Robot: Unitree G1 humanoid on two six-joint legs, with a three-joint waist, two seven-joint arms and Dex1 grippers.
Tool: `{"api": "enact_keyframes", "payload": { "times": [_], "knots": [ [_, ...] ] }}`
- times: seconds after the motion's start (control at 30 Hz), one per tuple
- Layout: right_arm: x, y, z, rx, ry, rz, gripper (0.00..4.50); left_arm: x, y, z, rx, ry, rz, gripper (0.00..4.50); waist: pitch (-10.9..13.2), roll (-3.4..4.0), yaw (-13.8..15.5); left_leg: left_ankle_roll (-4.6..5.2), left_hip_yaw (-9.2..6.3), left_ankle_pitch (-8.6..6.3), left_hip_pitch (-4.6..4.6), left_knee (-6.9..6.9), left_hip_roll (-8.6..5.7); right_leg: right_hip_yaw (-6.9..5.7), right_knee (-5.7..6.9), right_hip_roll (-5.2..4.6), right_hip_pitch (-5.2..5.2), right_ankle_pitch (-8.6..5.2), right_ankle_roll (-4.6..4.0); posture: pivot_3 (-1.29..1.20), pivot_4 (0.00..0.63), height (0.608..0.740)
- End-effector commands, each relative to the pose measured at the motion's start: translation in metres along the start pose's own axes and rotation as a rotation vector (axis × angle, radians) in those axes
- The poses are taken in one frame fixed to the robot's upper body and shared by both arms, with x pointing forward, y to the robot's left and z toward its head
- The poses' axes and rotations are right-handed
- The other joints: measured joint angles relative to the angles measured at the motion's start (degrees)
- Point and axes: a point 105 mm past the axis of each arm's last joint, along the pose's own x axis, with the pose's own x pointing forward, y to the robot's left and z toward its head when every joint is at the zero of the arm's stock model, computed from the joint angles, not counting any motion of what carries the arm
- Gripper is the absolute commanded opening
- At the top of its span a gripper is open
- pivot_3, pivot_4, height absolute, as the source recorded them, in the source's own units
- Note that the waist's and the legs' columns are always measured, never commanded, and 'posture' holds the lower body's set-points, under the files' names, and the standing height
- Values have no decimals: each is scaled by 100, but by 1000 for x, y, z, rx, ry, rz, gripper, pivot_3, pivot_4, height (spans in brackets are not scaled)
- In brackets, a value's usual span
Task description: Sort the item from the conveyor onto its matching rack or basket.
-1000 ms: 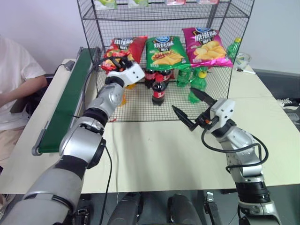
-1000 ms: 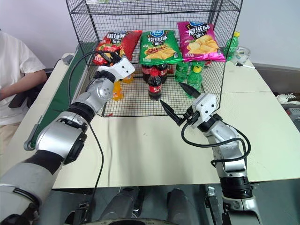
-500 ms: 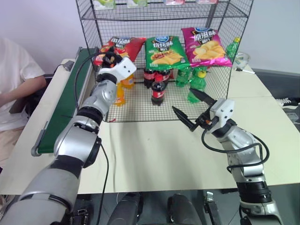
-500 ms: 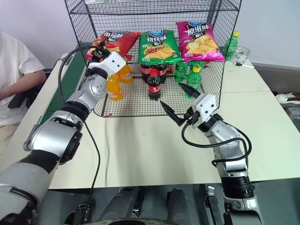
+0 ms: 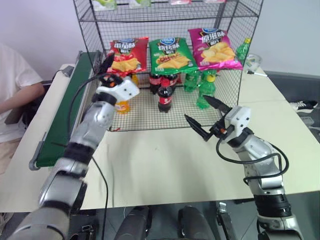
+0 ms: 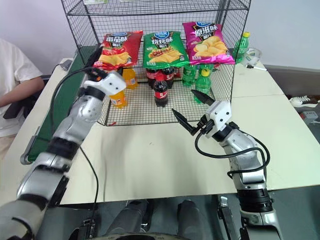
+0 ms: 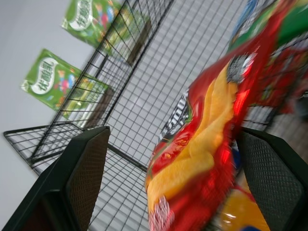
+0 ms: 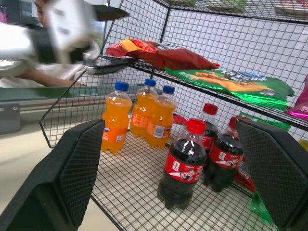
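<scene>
Resting red chip bag [image 5: 127, 56] on rack [image 5: 235, 60]

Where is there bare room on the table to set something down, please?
The table is bare between the rack front edge and its near edge, beside the conveyor. The rack's bottom tier is crowded with bottles; its chip shelf is full.

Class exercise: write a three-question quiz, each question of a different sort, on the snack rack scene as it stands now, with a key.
1. True or false: the red chip bag lies on the black wire rack.
2. Which bag lies directly beside the red one? A the green chip bag; B the pink chip bag.
3. Fill in: the left gripper has its jaws ____.

Key: 1 true. 2 A. 3 open; the wrist view shows the bag beyond them, not clamped.
</scene>
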Motion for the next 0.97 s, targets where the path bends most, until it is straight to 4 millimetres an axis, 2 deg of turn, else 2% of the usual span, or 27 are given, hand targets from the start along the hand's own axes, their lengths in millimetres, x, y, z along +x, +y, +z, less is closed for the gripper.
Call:
{"api": "enact_keyframes", "payload": {
  "times": [0.03,0.13,0.23,0.3,0.43,0.53,0.6,0.73,0.8,0.97],
  "knots": [
    [0,-4,13,-32,-42,7,4500,-12,23,19,-219,-53,-33,4260,0,1,18,1,0,-1,0,1,1,0,1,1,0,0,-1,0,150,740],
    [-7,-9,11,-47,-20,10,4500,-40,23,9,-521,23,-115,4260,-2,3,26,18,-1,-11,2,6,0,-1,-1,-2,8,1,-2,0,150,740],
    [-19,-19,11,-67,14,14,4500,-72,32,-17,-675,151,-151,4260,-5,9,16,19,0,-12,4,4,0,1,-3,-3,8,0,-3,0,150,740],
    [-29,-24,10,-83,44,30,4500,-86,43,-25,-735,169,-175,4260,-5,8,25,20,-1,-12,4,2,4,1,-2,0,6,0,-4,0,150,740],
    [-58,-32,12,-105,128,94,4500,-110,60,-33,-684,194,-267,4260,-4,8,60,22,-4,-13,5,7,2,-3,-9,-2,18,0,-5,0,150,740],
    [-80,-40,13,-72,196,130,4500,-133,63,-49,-730,252,-338,4260,-4,12,59,30,0,-19,22,3,2,-1,-22,-12,37,-1,-6,0,150,740],
    [-87,-46,14,-44,225,136,4500,-147,65,-67,-752,323,-348,4260,-4,11,48,33,1,-21,39,0,3,-1,-22,-19,51,-2,-8,0,150,740],
    [-95,-51,12,-48,258,149,4500,-150,76,-83,-716,342,-334,4260,-3,10,42,33,1,-22,52,-6,8,-4,-22,-21,61,-14,-29,0,150,740],
    [-105,-53,11,-40,291,156,4500,-155,82,-94,-696,364,-330,4260,-3,10,73,35,2,-23,50,-5,6,-4,-25,-26,62,-14,-28,0,150,740],
    [-119,-52,12,-23,337,182,4500,-170,77,-102,-662,357,-385,4260,-3,11,78,45,16,-30,50,-4,1,-4,-30,-41,62,-13,-27,0,150,740]
  ]
}}
